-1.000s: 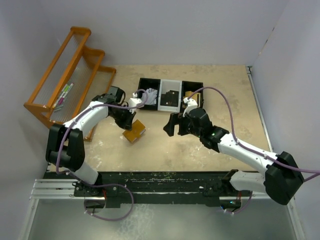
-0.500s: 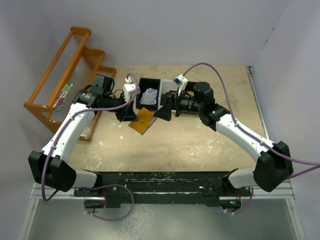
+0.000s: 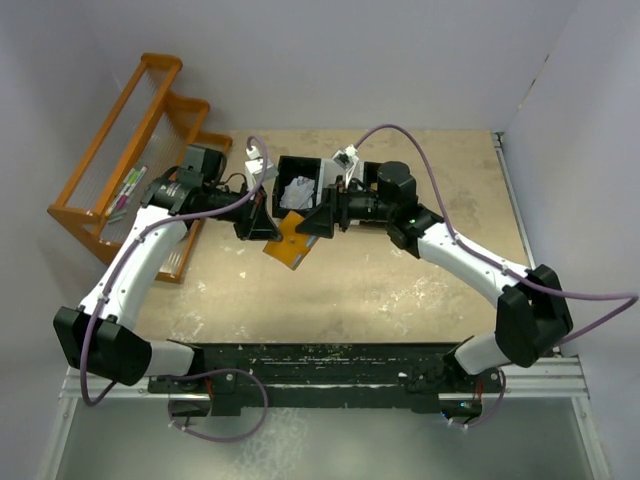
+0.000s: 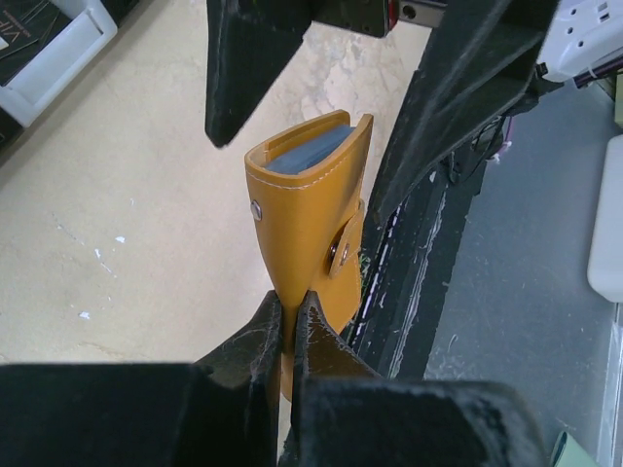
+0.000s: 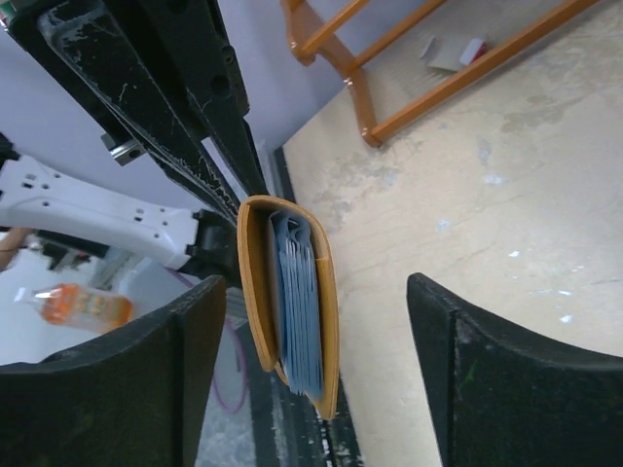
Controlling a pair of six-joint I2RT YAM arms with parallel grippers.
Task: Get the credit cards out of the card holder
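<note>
Scuffed tabletop, stitched leather card holder

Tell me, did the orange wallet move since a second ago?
Yes. The card holder has shifted to the right and farther up the top view, ending closer to the black tray.

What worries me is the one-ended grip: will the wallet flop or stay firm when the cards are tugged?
Probably firm: the wallet stands straight out from the left gripper without sagging. It may pivot, since only its end is pinched. The cards look tightly packed, so they could drag it.
</note>
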